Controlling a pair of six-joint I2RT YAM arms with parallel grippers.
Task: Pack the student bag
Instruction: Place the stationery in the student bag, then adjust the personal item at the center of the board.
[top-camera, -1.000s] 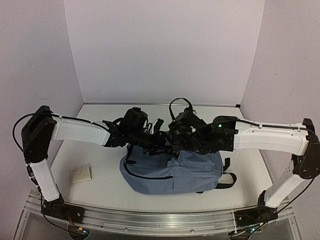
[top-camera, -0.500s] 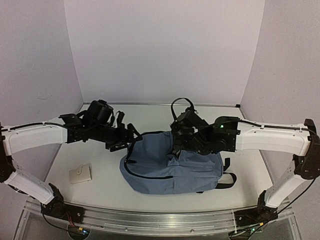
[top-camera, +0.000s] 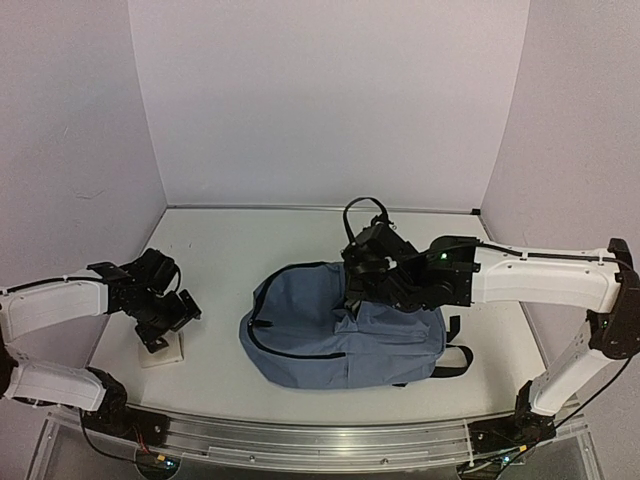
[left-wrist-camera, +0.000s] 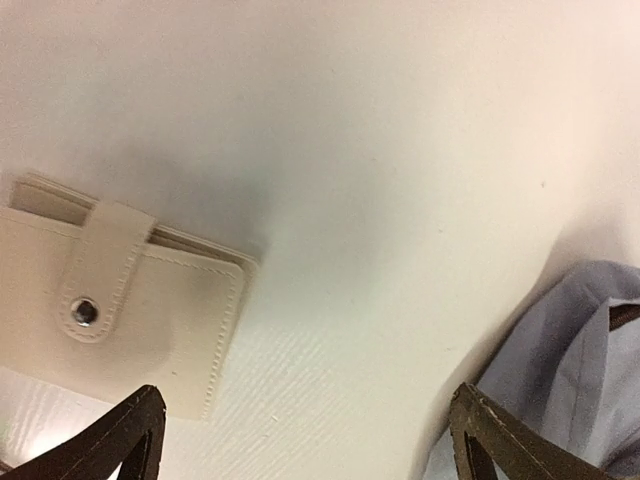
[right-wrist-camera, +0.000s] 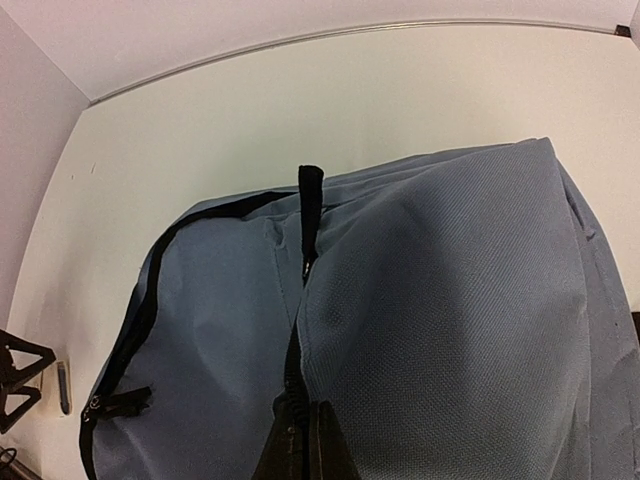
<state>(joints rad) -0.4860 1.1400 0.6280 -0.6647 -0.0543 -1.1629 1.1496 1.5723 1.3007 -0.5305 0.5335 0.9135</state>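
Top external: left claw (top-camera: 168, 322) spread wide above wallet (top-camera: 163, 353); right claw (top-camera: 356, 288) pinching student bag (top-camera: 320, 345).

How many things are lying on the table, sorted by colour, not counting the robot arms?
Slate-blue fabric backpack: 1
Cream stitched wallet with a snap strap: 1
Total: 2

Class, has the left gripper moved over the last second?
Yes. The left gripper swung left, away from the student bag, and now hovers open over the cream wallet.
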